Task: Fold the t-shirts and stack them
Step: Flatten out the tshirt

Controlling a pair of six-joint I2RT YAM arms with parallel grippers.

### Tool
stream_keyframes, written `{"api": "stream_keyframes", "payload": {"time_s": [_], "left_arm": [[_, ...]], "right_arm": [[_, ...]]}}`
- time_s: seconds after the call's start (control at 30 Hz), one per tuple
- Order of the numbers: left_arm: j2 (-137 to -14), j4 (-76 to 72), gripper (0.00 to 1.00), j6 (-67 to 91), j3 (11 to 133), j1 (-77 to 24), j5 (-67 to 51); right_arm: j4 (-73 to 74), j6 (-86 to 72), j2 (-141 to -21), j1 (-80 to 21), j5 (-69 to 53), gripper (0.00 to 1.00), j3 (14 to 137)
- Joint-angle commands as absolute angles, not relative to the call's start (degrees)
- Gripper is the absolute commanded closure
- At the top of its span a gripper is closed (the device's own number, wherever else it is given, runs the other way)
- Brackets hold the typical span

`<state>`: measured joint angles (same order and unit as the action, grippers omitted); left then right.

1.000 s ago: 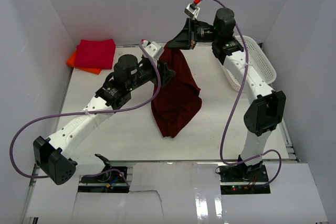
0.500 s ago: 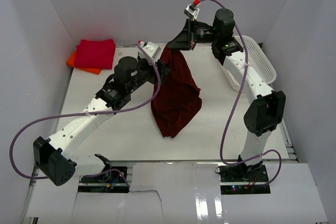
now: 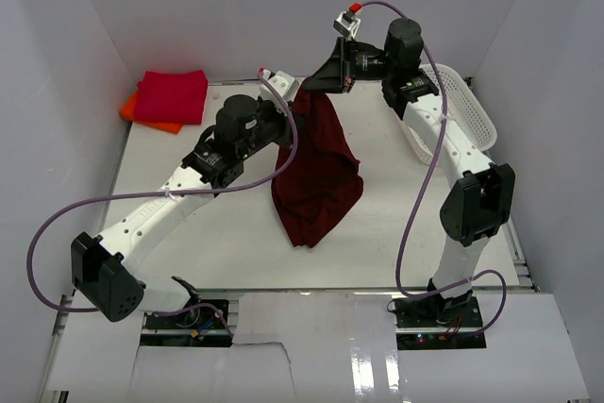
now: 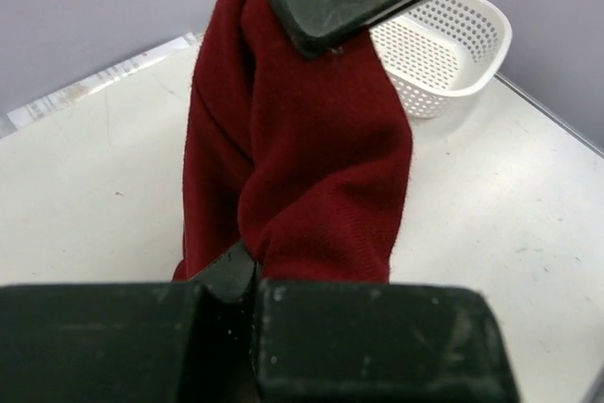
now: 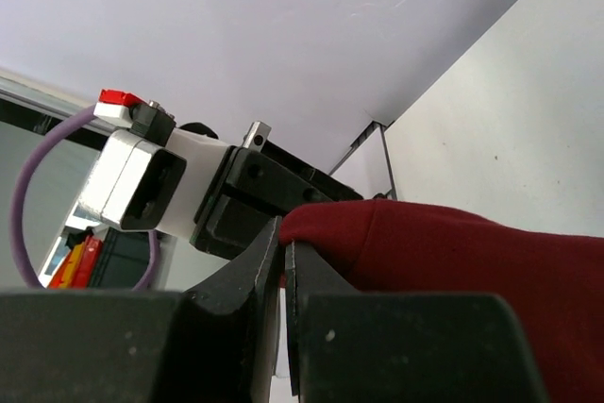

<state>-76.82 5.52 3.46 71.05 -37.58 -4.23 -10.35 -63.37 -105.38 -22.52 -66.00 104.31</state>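
A robotics lab cell: a white table (image 3: 377,233) boxed in by blank walls (image 3: 217,7), a purple cable (image 3: 29,257) looping loose

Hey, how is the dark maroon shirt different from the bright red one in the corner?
The maroon shirt hangs unfolded, pinched by the left gripper and the right gripper; the red shirt lies folded flat, untouched. The maroon shirt is darker than the red shirt. The red shirt rests on an orange shirt; the maroon shirt has none beneath it. Both are plain cloth.
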Motion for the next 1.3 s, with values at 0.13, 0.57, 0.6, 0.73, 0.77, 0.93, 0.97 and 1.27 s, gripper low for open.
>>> {"api": "stream_keyframes", "payload": {"time_s": [0.13,0.57,0.6,0.73,0.77,0.93,0.97,1.27], "left_arm": [[-75.9,16.4,1.00,7.6,83.4,-37.8,-8.0],[-81.0,34.8,1.00,17.2,100.0,-37.8,-15.0],[-82.8,37.2,1.00,17.2,102.9,-37.8,-15.1],[-89.7,47.5,1.00,18.5,115.4,-37.7,-14.1],[-90.3,48.0,1.00,19.1,116.5,-37.7,-14.1],[-98.8,56.6,1.00,20.8,127.9,-36.8,-16.5],[-99.8,57.3,1.00,20.8,128.8,-36.8,-18.4],[-97.9,58.7,1.00,17.6,117.5,-36.8,-27.8]], "right_arm": [[-2.6,-50.3,-107.4,-17.8,-65.0,0.85,113.0],[26.1,-13.7,-100.7,-16.2,-36.5,0.39,106.1],[26.0,-12.1,-99.1,-16.7,-35.3,0.39,101.8],[25.0,-7.3,-87.4,-20.5,-29.0,0.39,90.9],[23.7,-6.9,-85.2,-22.0,-25.9,0.35,88.6],[19.6,-5.9,-72.2,-24.7,-22.9,0.31,77.5],[19.4,-5.4,-70.6,-25.4,-20.8,0.30,75.0],[18.4,1.6,-62.8,-25.8,-18.8,0.32,68.4]]}}
